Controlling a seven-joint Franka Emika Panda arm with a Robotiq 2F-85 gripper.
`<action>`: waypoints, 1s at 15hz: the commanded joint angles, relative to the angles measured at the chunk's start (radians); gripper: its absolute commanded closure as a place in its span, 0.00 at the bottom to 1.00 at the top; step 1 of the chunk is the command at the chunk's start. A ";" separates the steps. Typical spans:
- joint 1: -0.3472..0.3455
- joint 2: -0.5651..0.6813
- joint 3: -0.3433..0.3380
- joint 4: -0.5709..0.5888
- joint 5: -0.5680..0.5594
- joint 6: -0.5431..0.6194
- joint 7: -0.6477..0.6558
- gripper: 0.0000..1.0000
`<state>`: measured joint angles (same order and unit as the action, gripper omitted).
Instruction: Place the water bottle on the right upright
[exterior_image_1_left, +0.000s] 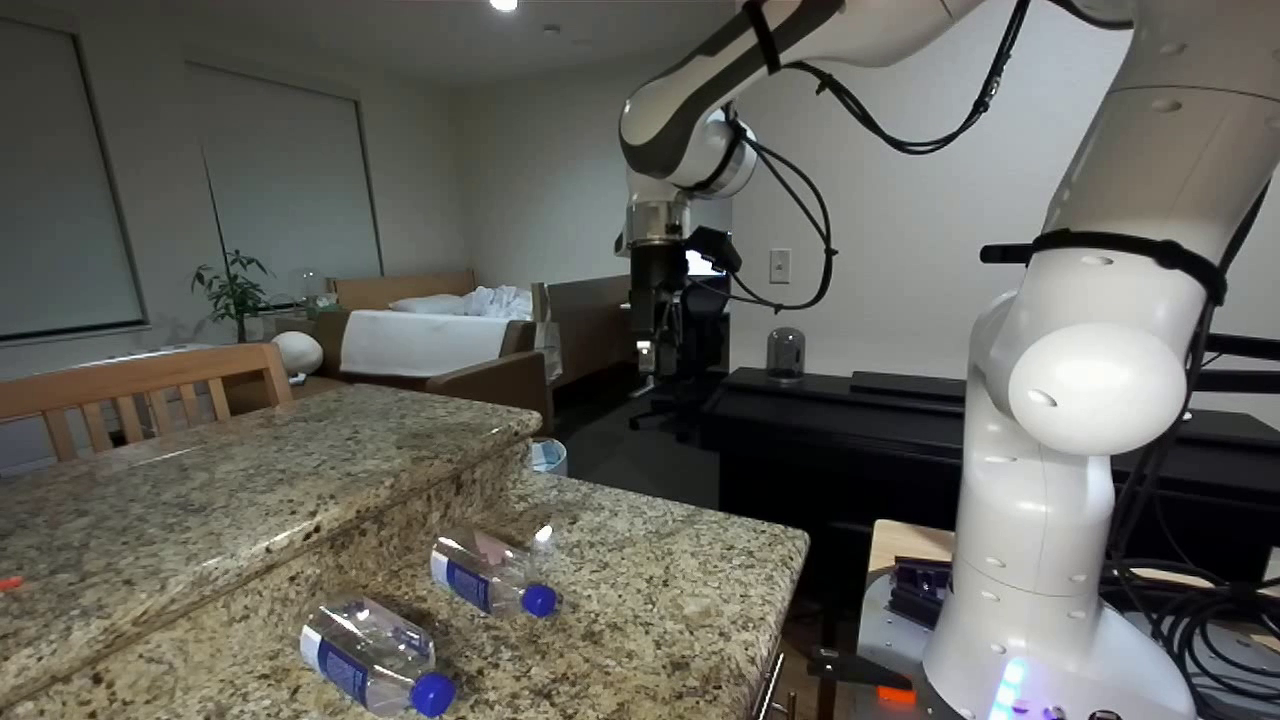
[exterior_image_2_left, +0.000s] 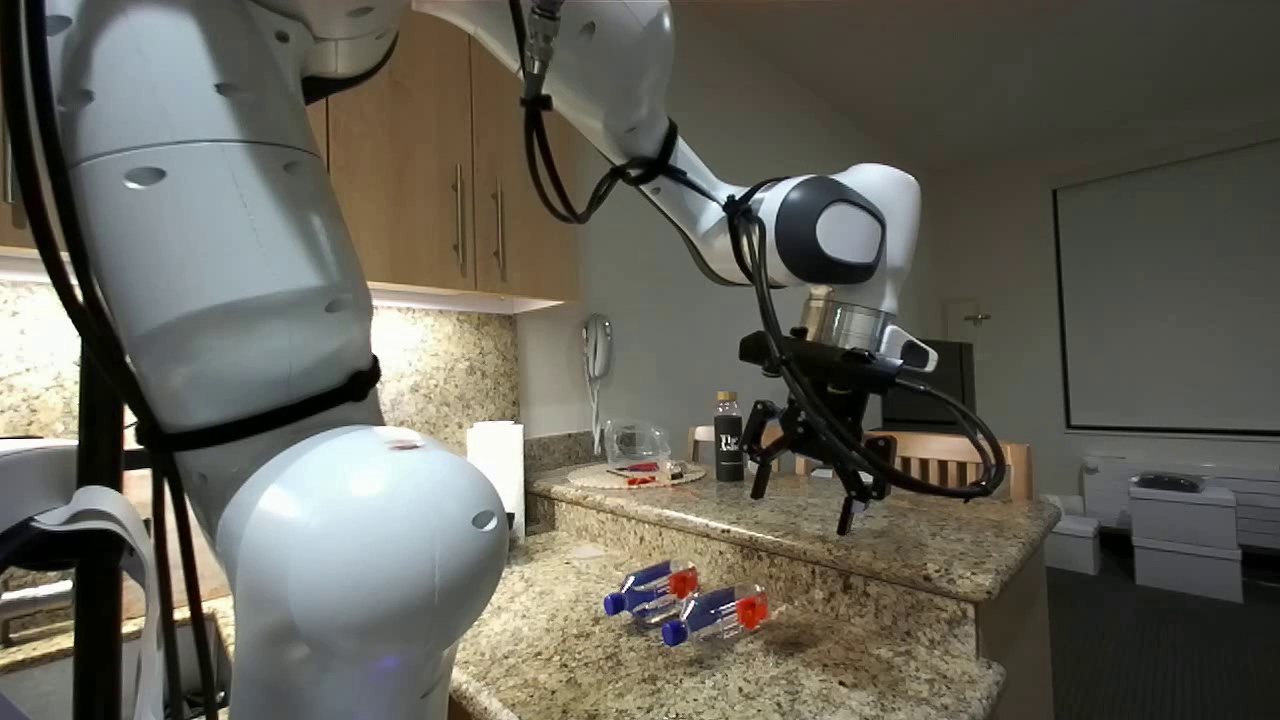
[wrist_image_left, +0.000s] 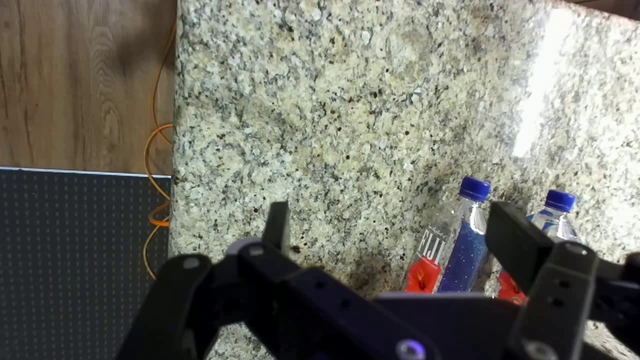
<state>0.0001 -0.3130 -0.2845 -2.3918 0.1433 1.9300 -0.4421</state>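
The water bottle (exterior_image_1_left: 485, 570) is clear with a blue cap and blue label. It lies on its side on the lower granite counter (exterior_image_1_left: 690, 570). In an exterior view it is the right of two bottles (exterior_image_2_left: 715, 612); in the wrist view it is the left one (wrist_image_left: 462, 255), its bottom hidden by the gripper. The other, similar bottle (exterior_image_1_left: 375, 655) lies beside it, also on its side (exterior_image_2_left: 650, 590), and is partly hidden by a finger in the wrist view (wrist_image_left: 555, 220). My gripper (exterior_image_2_left: 803, 500) is high above the counter, pointing down, open and empty (wrist_image_left: 395, 225).
A raised granite ledge (exterior_image_2_left: 780, 525) runs along the lower counter behind the bottles. On it stand a dark bottle with a wooden cap (exterior_image_2_left: 729, 445) and a round mat (exterior_image_2_left: 595, 478) with a clear container. A paper towel roll (exterior_image_2_left: 495, 455) stands near the wall.
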 joint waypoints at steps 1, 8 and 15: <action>-0.030 0.003 0.029 0.002 0.009 -0.003 -0.007 0.00; -0.031 0.004 0.030 0.002 0.009 -0.004 -0.008 0.00; 0.002 0.012 0.089 -0.072 0.039 0.056 0.003 0.00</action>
<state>0.0021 -0.3013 -0.2420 -2.4135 0.1589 1.9395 -0.4411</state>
